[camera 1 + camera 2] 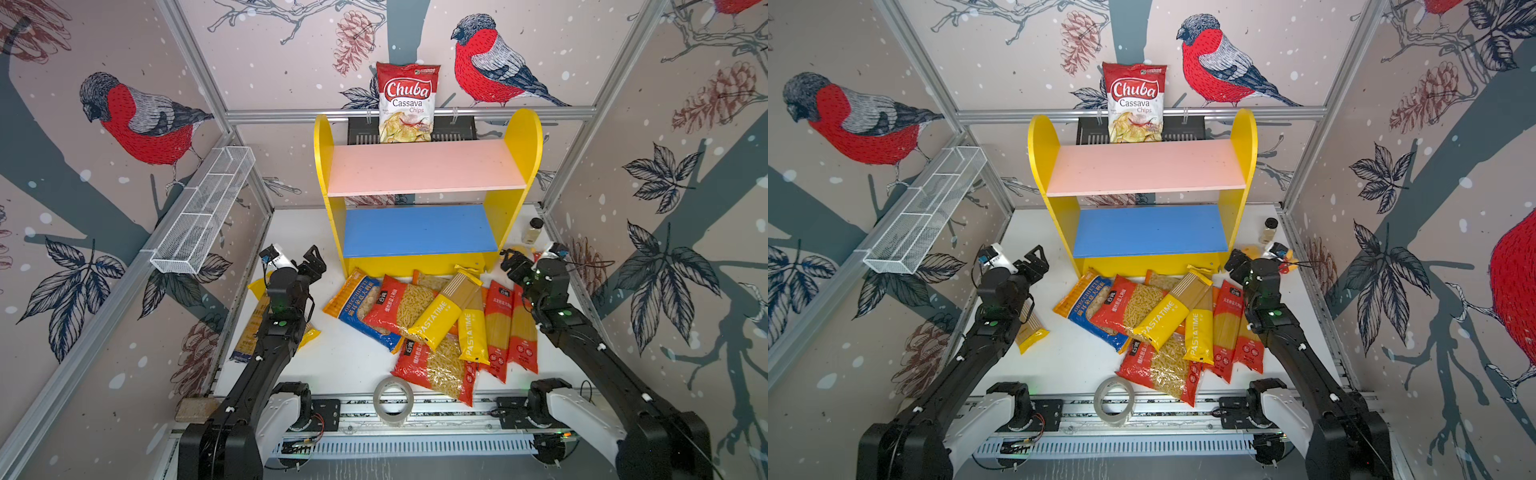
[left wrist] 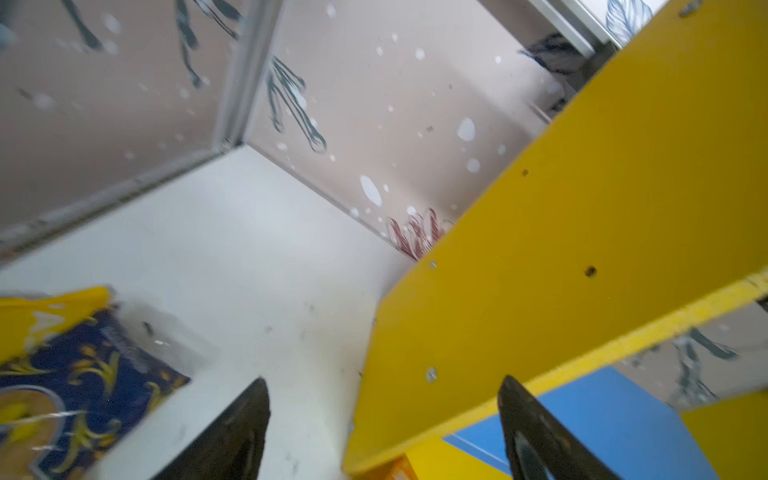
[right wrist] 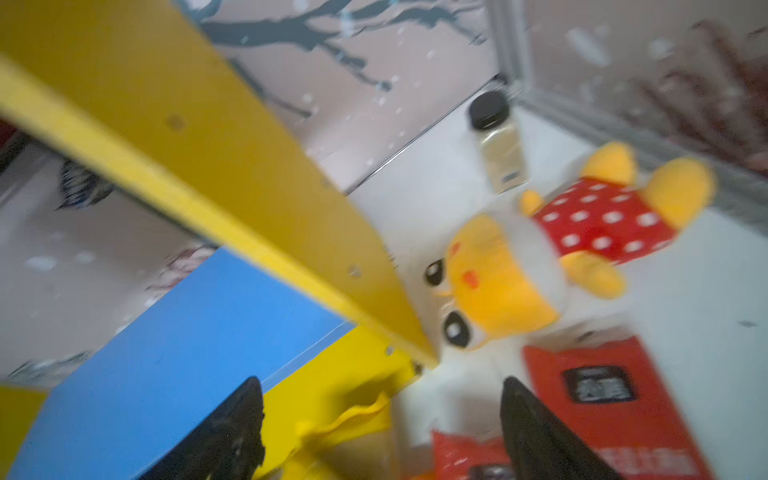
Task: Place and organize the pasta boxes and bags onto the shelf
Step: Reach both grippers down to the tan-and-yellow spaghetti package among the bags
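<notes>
Lying in a heap on the white surface (image 1: 345, 365), the pasta packs (image 1: 432, 324) sit just in front of the shelf (image 1: 525, 141). One more, a navy-gold spaghetti pack (image 1: 249, 328), lies apart by the left wall, partly under the left arm. None is on the shelf yet, so the job looks to be at its very start. The left jaws hang open near the shelf's left side and hold nothing. The right jaws hang open near its right side, close to the top end of the red spaghetti packs (image 1: 498, 328), and hold nothing too.

What could go wrong? The packs lie on top of each other. A yellow PASTATIME pack (image 1: 446, 309) rests across a red pasta bag (image 1: 399, 307), so pulling a lower one could drag others along. The plastic looks slippery, so a long pack could slide out or droop. The right jaws are close to the yellow side panel and a plush toy (image 3: 503, 286), and could bump them.

The shelf's pink board (image 1: 424, 166) and blue board (image 1: 419, 230) are both bare. The white wire basket (image 1: 203, 208) on the left wall seems to hold nothing. The Chuba chips bag (image 1: 408, 102) stands behind the shelf, not on it.
</notes>
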{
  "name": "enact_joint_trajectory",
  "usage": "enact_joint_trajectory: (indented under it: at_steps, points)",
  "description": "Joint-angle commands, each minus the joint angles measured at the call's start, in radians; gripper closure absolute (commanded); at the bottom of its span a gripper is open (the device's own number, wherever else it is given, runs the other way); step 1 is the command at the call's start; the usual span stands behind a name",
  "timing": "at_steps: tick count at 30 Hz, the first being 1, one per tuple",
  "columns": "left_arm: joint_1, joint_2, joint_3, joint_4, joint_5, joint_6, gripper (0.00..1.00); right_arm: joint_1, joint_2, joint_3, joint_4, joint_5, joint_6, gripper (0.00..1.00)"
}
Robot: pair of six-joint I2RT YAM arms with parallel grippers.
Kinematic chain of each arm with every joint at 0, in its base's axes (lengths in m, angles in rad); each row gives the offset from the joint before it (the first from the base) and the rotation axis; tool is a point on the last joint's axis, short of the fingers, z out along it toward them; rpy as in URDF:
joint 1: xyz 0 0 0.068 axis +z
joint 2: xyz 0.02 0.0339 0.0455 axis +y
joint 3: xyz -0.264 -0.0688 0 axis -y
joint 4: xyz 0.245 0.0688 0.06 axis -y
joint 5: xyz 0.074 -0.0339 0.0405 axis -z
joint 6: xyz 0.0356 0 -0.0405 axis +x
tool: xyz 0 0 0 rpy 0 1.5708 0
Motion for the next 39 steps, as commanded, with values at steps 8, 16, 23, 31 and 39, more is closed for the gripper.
enact_joint_trajectory:
  at_steps: [8, 16, 23, 31, 39]
  points:
    - [-0.507, 0.057, 0.136, -0.193, -0.166, 0.073, 0.14, 0.406, -0.011, -0.021, -0.155, -0.008, 0.261, 0.12]
    - [-0.763, 0.239, 0.159, -0.052, -0.173, 0.036, 0.12, 0.409, -0.009, -0.058, -0.211, -0.224, 0.304, 0.17]
    - [-0.768, 0.328, 0.184, -0.014, -0.054, 0.003, 0.15, 0.334, -0.004, -0.129, -0.117, -0.411, 0.376, 0.26]
    - [-0.776, 0.466, 0.183, 0.032, 0.141, -0.045, 0.30, 0.339, 0.033, -0.213, 0.027, -0.470, 0.471, 0.20]
    - [-0.779, 0.559, 0.191, 0.088, 0.220, -0.065, 0.53, 0.366, 0.099, -0.257, 0.222, -0.482, 0.497, 0.28]
